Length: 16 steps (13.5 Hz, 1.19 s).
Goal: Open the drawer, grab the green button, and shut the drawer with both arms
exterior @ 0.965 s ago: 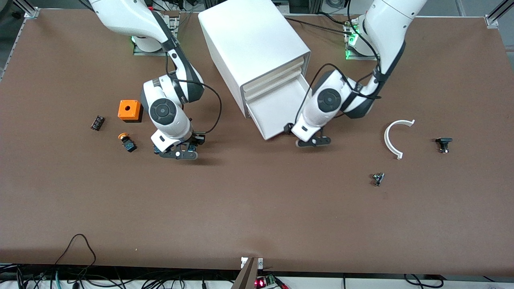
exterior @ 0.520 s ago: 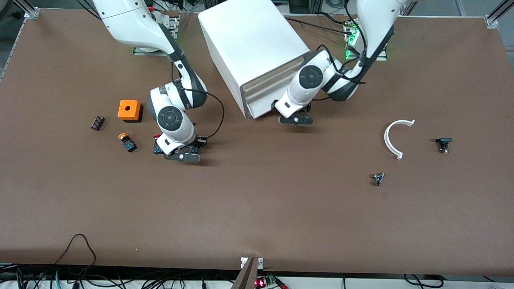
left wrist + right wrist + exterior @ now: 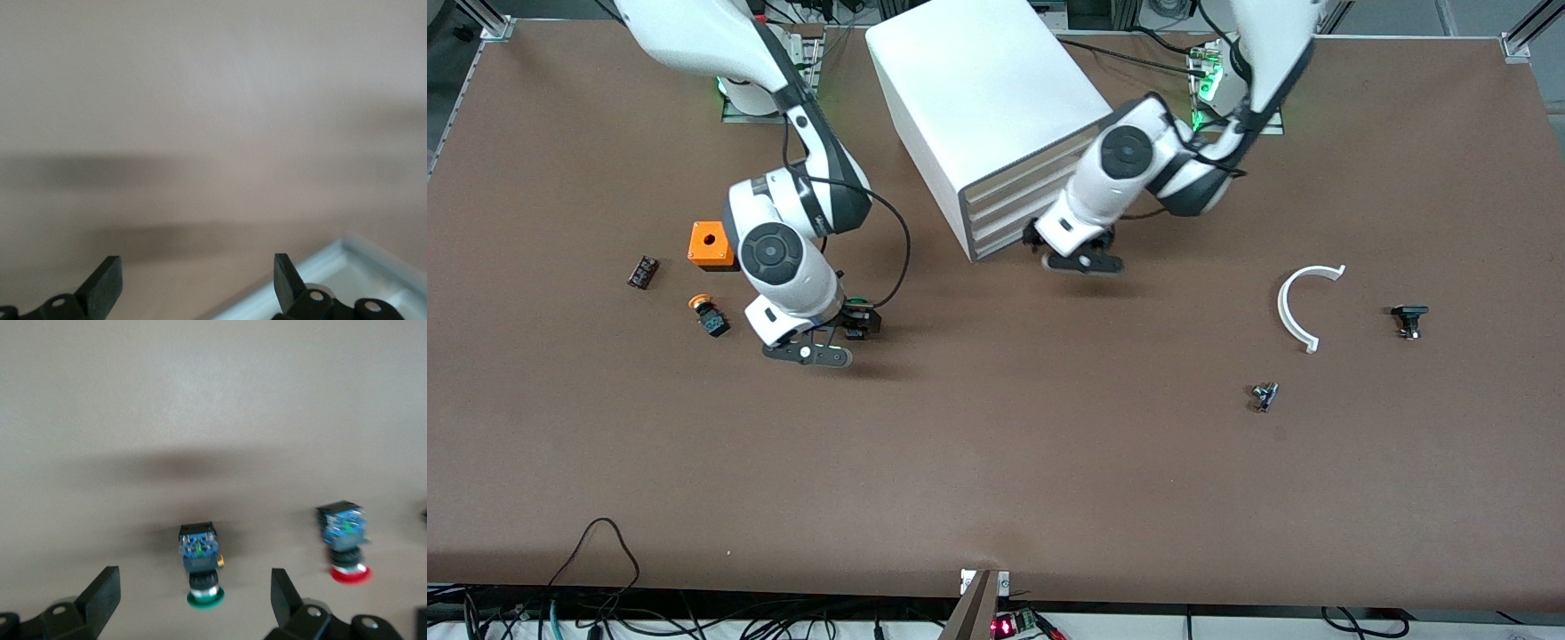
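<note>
The white cabinet (image 3: 978, 89) has all its drawers flush; the bottommost drawer (image 3: 1005, 242) is shut. My left gripper (image 3: 1082, 260) hangs open and empty just in front of that drawer; in the left wrist view (image 3: 195, 263) a white edge (image 3: 333, 277) shows by one finger. The green-capped button (image 3: 200, 553) lies on its side on the table between the open fingers of my right gripper (image 3: 193, 579). In the front view the button (image 3: 860, 311) peeks out beside my right gripper (image 3: 809, 353), nearer the front camera than the cabinet.
A red-capped button (image 3: 345, 543) lies beside the green one. An orange box (image 3: 713, 244), an orange-capped button (image 3: 709, 316) and a small black part (image 3: 642, 271) lie toward the right arm's end. A white curved piece (image 3: 1303, 302) and two small parts (image 3: 1408, 318) (image 3: 1264, 394) lie toward the left arm's end.
The bottom drawer slid from open to fully shut as my left gripper moved in toward the cabinet. My right gripper shifted slightly toward the right arm's end, near the buttons.
</note>
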Tool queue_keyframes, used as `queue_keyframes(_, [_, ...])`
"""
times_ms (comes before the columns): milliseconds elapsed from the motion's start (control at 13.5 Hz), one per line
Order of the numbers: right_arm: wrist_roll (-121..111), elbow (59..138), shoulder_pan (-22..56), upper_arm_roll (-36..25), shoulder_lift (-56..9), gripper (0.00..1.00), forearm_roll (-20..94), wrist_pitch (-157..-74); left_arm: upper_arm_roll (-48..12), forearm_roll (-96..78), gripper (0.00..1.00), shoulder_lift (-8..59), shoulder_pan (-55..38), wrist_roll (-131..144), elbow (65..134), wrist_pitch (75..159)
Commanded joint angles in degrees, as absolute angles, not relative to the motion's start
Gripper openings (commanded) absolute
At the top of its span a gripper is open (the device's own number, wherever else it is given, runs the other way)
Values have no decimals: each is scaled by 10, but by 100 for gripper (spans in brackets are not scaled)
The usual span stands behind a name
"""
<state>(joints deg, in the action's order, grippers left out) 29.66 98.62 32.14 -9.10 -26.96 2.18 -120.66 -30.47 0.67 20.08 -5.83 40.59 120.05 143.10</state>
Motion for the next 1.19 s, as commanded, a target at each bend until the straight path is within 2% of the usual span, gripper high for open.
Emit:
queue_keyframes(0, [305,924,314,-104,-236,100,17,-1124,-289,26,100,129,2,346,1195,1415])
queue_keyframes(149, [302,881,310,-119,-223,100,15,-1073,-240,25,100,97,32,211,1161,1354])
queue_keyframes(371, [298,818,306,-147,-208,100,15,-986,-189,18,100,72,50,28,1051,1167])
queue_keyframes(594, [297,796,256,-134,-180,100,15,-937,-138,19,100,51,50,-60,963,1019])
queue_keyframes(743, [285,796,199,-102,-153,100,14,-923,-99,22,100,35,44,-70,936,970])
queue_keyframes(965, [220,801,90,-29,-129,100,14,-910,-93,26,100,29,54,-73,905,923])
queue_keyframes(1114, [158,809,39,-3,-119,100,13,-897,-97,26,100,27,61,-76,901,915])
